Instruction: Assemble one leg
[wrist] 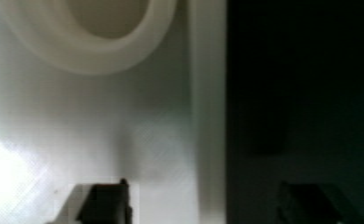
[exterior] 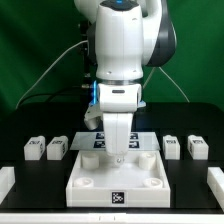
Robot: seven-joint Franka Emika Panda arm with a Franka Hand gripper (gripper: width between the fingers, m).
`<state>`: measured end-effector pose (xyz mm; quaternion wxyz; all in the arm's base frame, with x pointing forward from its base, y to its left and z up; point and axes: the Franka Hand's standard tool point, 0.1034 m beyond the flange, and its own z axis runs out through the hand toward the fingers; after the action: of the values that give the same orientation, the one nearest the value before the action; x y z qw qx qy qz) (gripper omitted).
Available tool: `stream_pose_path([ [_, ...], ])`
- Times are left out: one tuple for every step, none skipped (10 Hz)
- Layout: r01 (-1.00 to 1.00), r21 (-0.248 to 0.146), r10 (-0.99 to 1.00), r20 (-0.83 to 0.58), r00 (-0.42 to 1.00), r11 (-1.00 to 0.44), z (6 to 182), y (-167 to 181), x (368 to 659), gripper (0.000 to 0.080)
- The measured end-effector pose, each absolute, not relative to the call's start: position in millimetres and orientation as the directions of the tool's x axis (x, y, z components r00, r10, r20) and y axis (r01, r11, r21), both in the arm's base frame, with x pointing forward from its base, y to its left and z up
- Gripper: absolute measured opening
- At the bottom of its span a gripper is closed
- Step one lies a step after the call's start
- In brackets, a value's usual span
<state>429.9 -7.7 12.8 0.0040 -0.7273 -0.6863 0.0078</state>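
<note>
white arm [exterior: 120, 45] w/ blk joint [exterior: 166, 40], blue led [exterior: 93, 96]

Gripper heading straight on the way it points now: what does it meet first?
Most likely the white tray. The open gripper points straight down over it, with nothing between. How much gap remains is unclear.
</note>
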Motion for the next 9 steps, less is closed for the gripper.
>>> stream_pose_path([
  [0.998, -0.017, 0.998, -0.006, 0.058, -0.058, 12.7, -7.8, 429.9, 0.0286],
  [0.998, -0.017, 0.998, -0.006, 0.058, -0.058, 12.7, -7.8, 429.8, 0.0286],
  [0.998, -0.017, 0.998, -0.006, 0.058, -0.058, 12.6, -7.8, 429.8, 0.0150],
  [0.998, -0.016, 0.998, -0.006, 0.058, -0.058, 12.7, -7.9, 430.0, 0.0057],
  [0.998, -0.016, 0.998, -0.006, 0.058, -0.059, 12.7, -8.0, 430.0, 0.0057],
  [0.998, -0.016, 0.998, -0.006, 0.058, -0.059, 12.7, -8.0, 430.0, 0.0057],
  [0.998, -0.016, 0.998, -0.006, 0.059, -0.059, 12.7, -8.0, 430.0, 0.0057],
  [0.998, -0.016, 0.998, -0.006, 0.059, -0.059, 12.7, -8.0, 430.0, 0.0057],
  [0.998, -0.016, 0.998, -0.006, 0.059, -0.059, 12.7, -8.0, 430.0, 0.0057],
])
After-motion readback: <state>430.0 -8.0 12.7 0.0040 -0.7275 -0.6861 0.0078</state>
